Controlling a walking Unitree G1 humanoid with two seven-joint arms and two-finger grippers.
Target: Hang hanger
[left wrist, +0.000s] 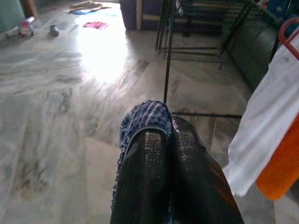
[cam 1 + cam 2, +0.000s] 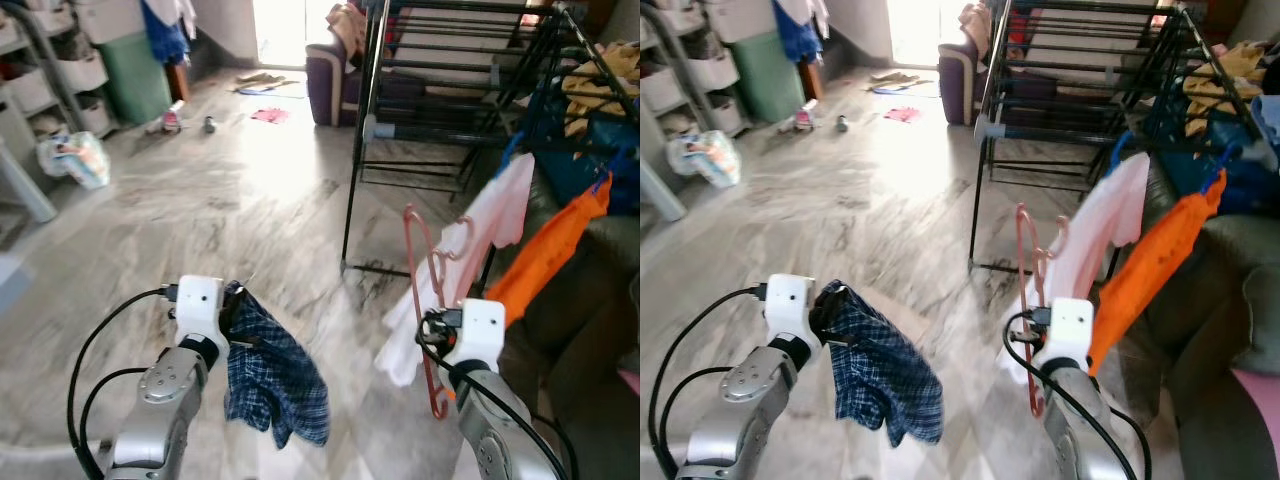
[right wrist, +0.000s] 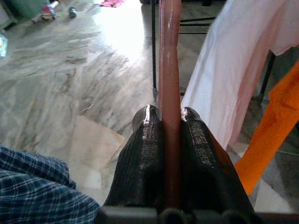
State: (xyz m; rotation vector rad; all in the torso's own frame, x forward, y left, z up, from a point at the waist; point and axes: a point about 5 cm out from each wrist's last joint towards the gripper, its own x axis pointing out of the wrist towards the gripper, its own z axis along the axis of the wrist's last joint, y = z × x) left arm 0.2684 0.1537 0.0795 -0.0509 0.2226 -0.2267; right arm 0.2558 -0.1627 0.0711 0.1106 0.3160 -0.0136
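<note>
My right gripper (image 3: 170, 116) is shut on a reddish-brown plastic hanger (image 2: 424, 290), which stands upright in front of it with one end at the top. My left gripper (image 1: 163, 133) is shut on a blue checked cloth (image 2: 275, 375) that hangs down from its fingers (image 1: 145, 158). A black drying rack (image 2: 450, 90) stands ahead on the right. A pale pink garment (image 2: 470, 250) and an orange garment (image 2: 550, 250) hang from the rack's near side, just behind the hanger.
Marble floor (image 2: 230, 200) stretches ahead, with small items (image 2: 270, 115) scattered far off. White shelves (image 2: 50, 70) and a plastic bag (image 2: 75, 160) stand at the left. A purple sofa (image 2: 335, 70) is behind the rack; more clothes (image 2: 600, 80) lie on the rack's right.
</note>
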